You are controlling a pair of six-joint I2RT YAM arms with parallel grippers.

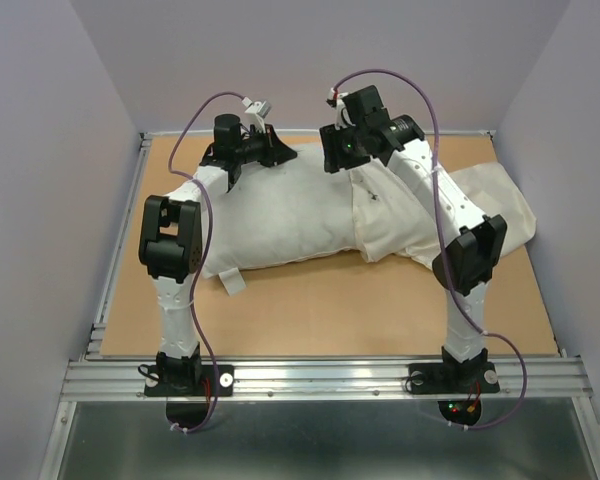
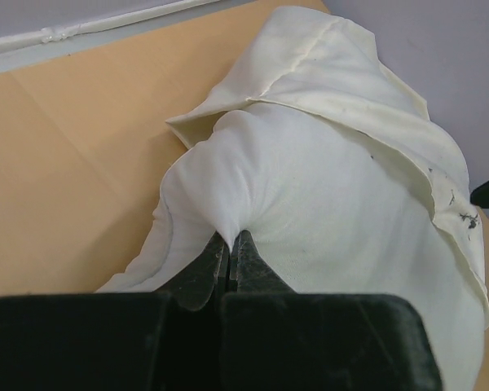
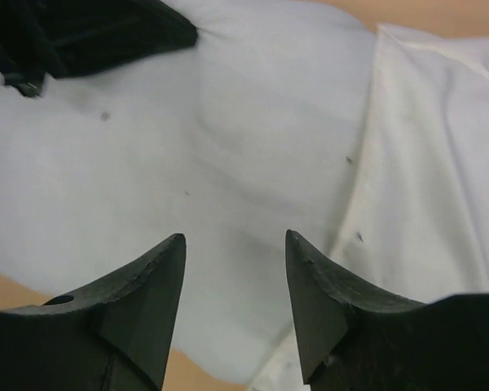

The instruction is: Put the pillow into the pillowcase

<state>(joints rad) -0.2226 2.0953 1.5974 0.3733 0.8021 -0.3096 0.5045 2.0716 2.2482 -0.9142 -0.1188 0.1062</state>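
Note:
The greyish-white pillow [image 1: 280, 215] lies across the middle of the table, its right end tucked into the mouth of the cream pillowcase [image 1: 450, 215], which spreads to the right. My left gripper [image 1: 277, 152] is at the pillow's far left edge, shut on a pinch of its fabric [image 2: 228, 220]; the pillowcase [image 2: 342, 73] drapes over the pillow's far end in that view. My right gripper [image 1: 342, 155] hovers open over the far side, near the pillowcase hem. In the right wrist view its open gripper [image 3: 235, 238] is above the pillow [image 3: 228, 122], with the pillowcase [image 3: 440, 147] at right.
The tan tabletop [image 1: 380, 300] is bounded by a metal rail [image 1: 330, 375] at the near edge and purple walls around. A small white tag [image 1: 230, 281] sticks out at the pillow's near edge. The left gripper shows at the top left of the right wrist view [image 3: 90, 32].

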